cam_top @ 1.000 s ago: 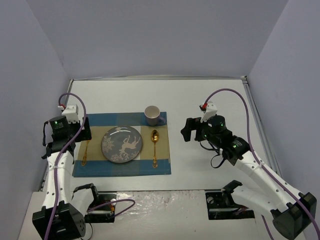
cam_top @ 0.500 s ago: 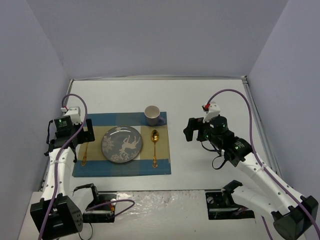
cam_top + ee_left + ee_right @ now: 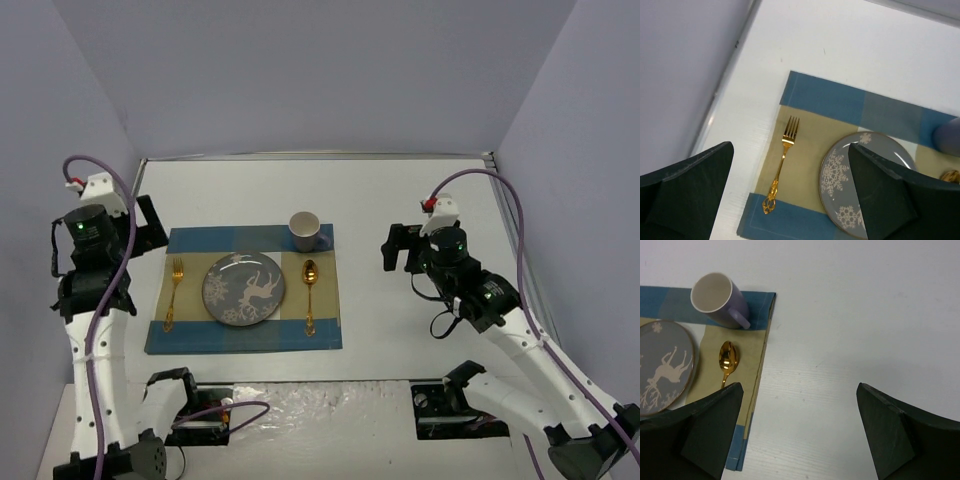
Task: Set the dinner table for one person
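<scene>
Well, mug (image 3: 305, 232) upright on placemat (image 3: 250, 338)

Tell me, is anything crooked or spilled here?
Nothing stands out. The fork lies straight left of the plate, the spoon right of it, and the mug stands upright on the placemat's far right corner. No spills on the table.

Soft, even, bright light fills all three views. The white tabletop (image 3: 420, 190) looks uniformly pale. The mug (image 3: 715, 297) throws only a faint, soft-edged shadow. The gold spoon (image 3: 728, 360) carries a small bright glint. The overhead view is slightly grainy; both wrist views look sharp at centre.
</scene>
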Robot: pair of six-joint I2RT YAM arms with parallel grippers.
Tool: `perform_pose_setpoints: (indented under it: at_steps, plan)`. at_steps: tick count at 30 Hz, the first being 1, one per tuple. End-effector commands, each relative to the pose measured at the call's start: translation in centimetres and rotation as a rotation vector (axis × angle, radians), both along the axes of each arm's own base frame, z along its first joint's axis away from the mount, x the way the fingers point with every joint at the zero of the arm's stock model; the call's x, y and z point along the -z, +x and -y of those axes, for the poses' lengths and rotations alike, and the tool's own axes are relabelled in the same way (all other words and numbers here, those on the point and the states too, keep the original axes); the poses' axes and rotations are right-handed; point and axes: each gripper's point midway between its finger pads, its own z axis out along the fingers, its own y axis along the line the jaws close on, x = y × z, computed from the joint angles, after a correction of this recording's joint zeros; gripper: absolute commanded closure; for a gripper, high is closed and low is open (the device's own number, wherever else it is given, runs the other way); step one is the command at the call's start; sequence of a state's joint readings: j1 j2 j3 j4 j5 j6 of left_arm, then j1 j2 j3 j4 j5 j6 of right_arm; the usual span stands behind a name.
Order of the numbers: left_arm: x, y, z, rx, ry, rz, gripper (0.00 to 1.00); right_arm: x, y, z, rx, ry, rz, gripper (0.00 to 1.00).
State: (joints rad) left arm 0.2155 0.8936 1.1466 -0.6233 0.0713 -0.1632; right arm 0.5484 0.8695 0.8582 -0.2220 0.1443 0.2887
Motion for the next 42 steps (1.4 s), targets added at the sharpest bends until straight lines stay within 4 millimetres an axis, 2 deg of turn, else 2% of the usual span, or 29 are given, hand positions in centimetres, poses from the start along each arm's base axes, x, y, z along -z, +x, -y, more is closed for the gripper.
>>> perform_pose_setpoints:
  at_steps: [1,6,8,13,17,20,27,38,42]
  plan:
    - [-7.9,-4.7,0.9,-0.025,0.052,0.131,0.03,-8.1,0.1,3.9,0.159,-0.008,0.192,0.06]
    - [-11.7,-9.3,1.4,-0.025,0.106,0.224,0.03,-12.9,-1.8,8.0,0.278,-0.047,0.314,0.01]
    - [-12.4,-10.7,1.4,-0.027,0.118,0.247,0.03,-14.3,-2.9,9.7,0.328,-0.05,0.361,0.0]
    - [-14.2,-13.4,1.3,-0.068,0.095,0.316,0.03,-16.1,-5.2,13.1,0.432,-0.075,0.439,0.0]
    - [-13.9,-14.6,0.8,-0.11,0.08,0.329,0.03,-17.1,-7.1,15.4,0.503,-0.076,0.488,0.0]
    - [-12.5,-14.8,0.4,-0.126,0.081,0.315,0.03,-17.7,-8.1,16.7,0.537,-0.089,0.517,0.0]
    - [-11.3,-15.7,-0.2,-0.136,0.076,0.401,0.03,-17.8,-9.2,17.8,0.568,-0.09,0.549,0.0]
    - [-9.1,-16.5,-0.6,-0.134,0.117,0.338,0.03,-16.6,-8.6,17.1,0.535,-0.097,0.551,0.0]
    - [-9.0,-16.5,-0.3,-0.116,0.11,0.342,0.03,-16.6,-8.5,16.8,0.521,-0.086,0.563,0.0]
